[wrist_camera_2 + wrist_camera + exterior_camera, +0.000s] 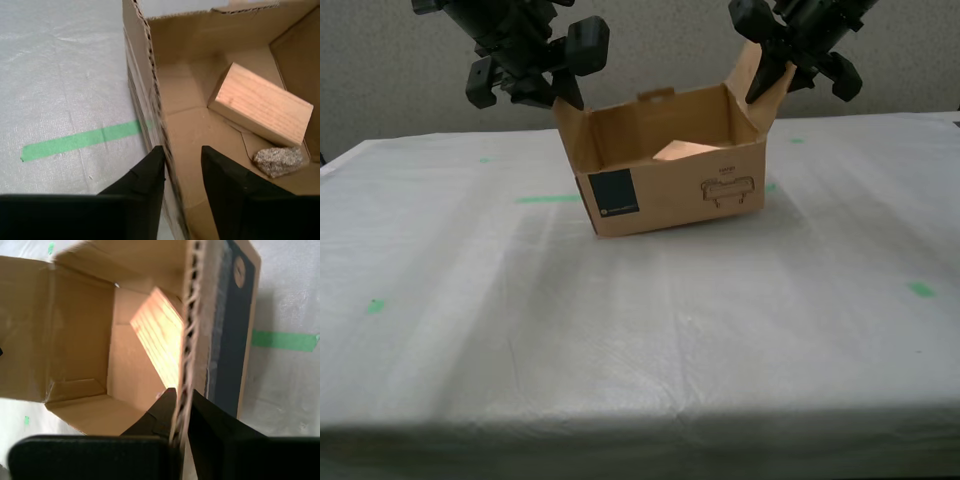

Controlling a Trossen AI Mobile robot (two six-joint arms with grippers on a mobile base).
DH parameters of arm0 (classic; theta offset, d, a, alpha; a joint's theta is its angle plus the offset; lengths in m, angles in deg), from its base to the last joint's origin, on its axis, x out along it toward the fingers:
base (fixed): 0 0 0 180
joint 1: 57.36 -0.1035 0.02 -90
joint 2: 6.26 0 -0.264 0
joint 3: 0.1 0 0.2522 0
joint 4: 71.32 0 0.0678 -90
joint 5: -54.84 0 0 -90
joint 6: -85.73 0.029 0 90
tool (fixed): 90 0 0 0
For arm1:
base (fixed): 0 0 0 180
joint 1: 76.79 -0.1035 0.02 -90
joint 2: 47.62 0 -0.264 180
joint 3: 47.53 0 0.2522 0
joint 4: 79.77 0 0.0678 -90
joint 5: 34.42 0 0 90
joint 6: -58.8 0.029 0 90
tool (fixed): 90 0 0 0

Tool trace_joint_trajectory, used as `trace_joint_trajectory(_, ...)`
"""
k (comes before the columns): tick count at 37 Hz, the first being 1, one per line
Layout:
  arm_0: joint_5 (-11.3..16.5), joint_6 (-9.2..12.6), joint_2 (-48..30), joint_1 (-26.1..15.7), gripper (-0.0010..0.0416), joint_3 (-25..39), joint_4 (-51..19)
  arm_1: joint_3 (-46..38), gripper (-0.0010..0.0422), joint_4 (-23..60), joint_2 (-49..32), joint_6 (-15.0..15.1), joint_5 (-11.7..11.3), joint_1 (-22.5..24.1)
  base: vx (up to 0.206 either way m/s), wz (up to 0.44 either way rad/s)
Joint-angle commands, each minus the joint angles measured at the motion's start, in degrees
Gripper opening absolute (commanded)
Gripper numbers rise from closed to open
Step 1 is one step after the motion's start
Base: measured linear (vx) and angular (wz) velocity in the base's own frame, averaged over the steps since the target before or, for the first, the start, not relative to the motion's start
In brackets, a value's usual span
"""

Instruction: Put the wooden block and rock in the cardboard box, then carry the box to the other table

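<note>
Cardboard box wall pinched by my first gripper, straddled by my second gripper; rock only wrist-visible.

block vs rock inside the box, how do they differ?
The wooden block is far bigger than the rock. The block is flat-faced, sharp-edged pale wood with visible grain; the rock is lumpy, speckled grey-beige. Both lie inside the cardboard box, close together.

My first gripper and my second gripper have matte black, wedge-shaped fingers; my arms are black with chunky rounded knobs
</note>
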Motion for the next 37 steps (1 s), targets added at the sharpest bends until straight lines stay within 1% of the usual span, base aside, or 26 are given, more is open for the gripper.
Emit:
trace_joint_trajectory(1,-0.2,0.1,0.1,0.0,0.0054,0.1,0.3,-0.1,0.0132,-0.2,0.0,0.0,0.3,0.0,0.0,0.0)
trace_joint_trajectory(3,-0.2,0.1,0.1,0.0,0.0069,0.1,0.3,-0.1,0.0149,-0.2,0.0,0.0,0.0,0.0,0.0,0.0)
trace_joint_trajectory(6,-0.2,0.2,0.1,0.0,0.0094,0.1,0.2,-0.1,0.0173,-0.2,0.0,0.0,-1.7,0.0,0.0,0.0)
trace_joint_trajectory(9,-0.2,0.2,0.1,0.0,0.0123,0.1,0.2,-0.1,0.0198,-0.2,0.0,-0.1,-2.9,0.0,0.0,0.0)
trace_joint_trajectory(14,-0.2,0.2,0.1,0.0,0.0181,0.1,-0.1,-0.1,0.024,-0.2,0.0,-1.3,-3.1,0.0,0.0,0.0)
trace_joint_trajectory(17,-0.2,0.2,0.1,0.0,0.0222,0.1,-0.3,-0.1,0.0264,-0.2,0.0,-1.5,-3.1,0.0,0.0,0.0)
trace_joint_trajectory(25,-0.2,0.2,0.1,0.0,0.0332,0.1,-0.3,-0.1,0.0322,-0.2,0.0,-1.2,-3.1,0.0,0.0,0.0)
trace_joint_trajectory(31,-0.2,0.2,0.1,0.0,0.0396,0.1,-0.3,-0.1,0.0358,-0.2,0.0,-0.2,-3.1,0.0,0.0,0.0)
trace_joint_trajectory(33,-0.3,0.1,0.1,0.0,0.0405,0.1,-0.3,-0.1,0.0368,-0.2,0.0,0.2,-3.1,0.0,0.0,0.0)
trace_joint_trajectory(37,-0.5,0.1,0.1,0.0,0.0385,0.1,-0.3,-0.1,0.0385,-0.2,0.0,0.5,-3.1,0.0,0.0,0.0)
